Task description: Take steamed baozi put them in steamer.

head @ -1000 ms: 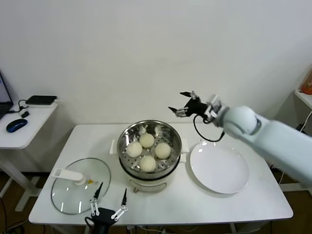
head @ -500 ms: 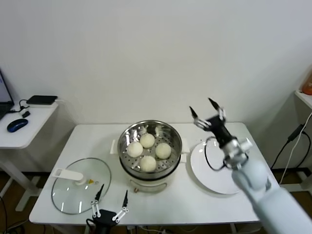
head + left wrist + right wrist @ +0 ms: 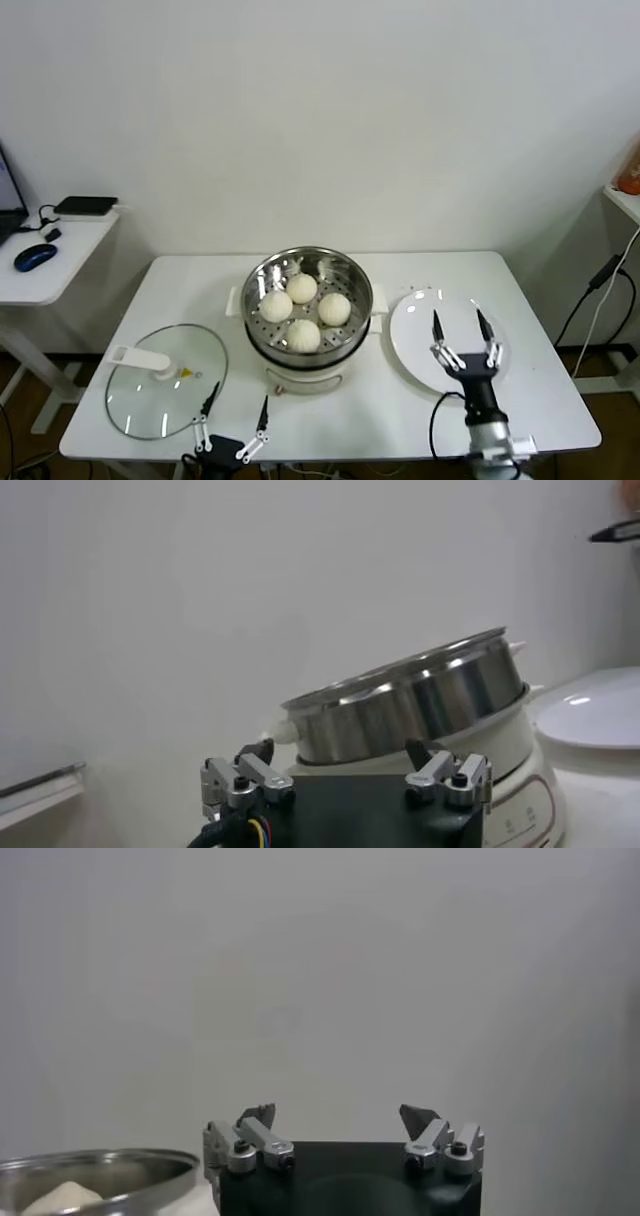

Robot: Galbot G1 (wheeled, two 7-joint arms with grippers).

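Four creamy-white steamed baozi (image 3: 304,310) lie side by side in the shiny steel steamer (image 3: 262,274) on its white cooker base at the table's middle. The steamer also shows in the left wrist view (image 3: 420,695) and its rim with one bun top in the right wrist view (image 3: 95,1173). My right gripper (image 3: 461,326) is open and empty, low at the front right, pointing forward over the near edge of the white plate. My left gripper (image 3: 234,409) is open and empty at the table's front edge, just in front of the steamer.
A flat white plate (image 3: 420,320) lies right of the steamer, also in the left wrist view (image 3: 600,710). A round glass lid (image 3: 140,395) with a white handle lies front left. A side desk (image 3: 60,250) with a mouse stands at far left.
My right arm has swung down and back from high behind the plate to the table's front right, gripper open and empty throughout. The left gripper and the buns have stayed put.
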